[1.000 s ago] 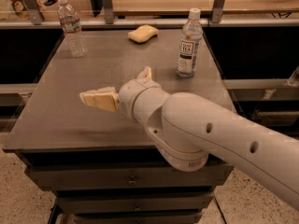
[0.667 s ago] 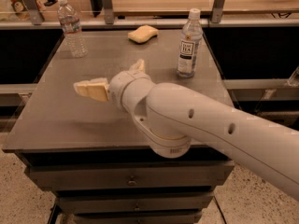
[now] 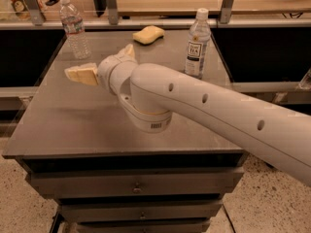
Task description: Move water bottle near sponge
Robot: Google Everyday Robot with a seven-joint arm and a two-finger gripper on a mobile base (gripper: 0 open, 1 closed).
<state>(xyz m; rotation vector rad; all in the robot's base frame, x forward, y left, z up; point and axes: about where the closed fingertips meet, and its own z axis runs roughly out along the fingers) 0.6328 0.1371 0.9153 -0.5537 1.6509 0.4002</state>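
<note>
Claw [image 3: 104, 63] hovers over the grey surface [image 3: 58, 125], its fingers [image 3: 80, 74] spread apart and holding nothing. Just beyond it, slightly left, the water bottle [image 3: 75, 29] stands upright; the sponge [image 3: 148, 34] lies beyond, to its right. This looks like the reaching step: next, advance and close around the bottle.

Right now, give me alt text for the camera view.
The open gripper hangs over the table, just short of the water bottle at the back-left corner. The sponge lies at back center, a taller bottle to its right.
</note>
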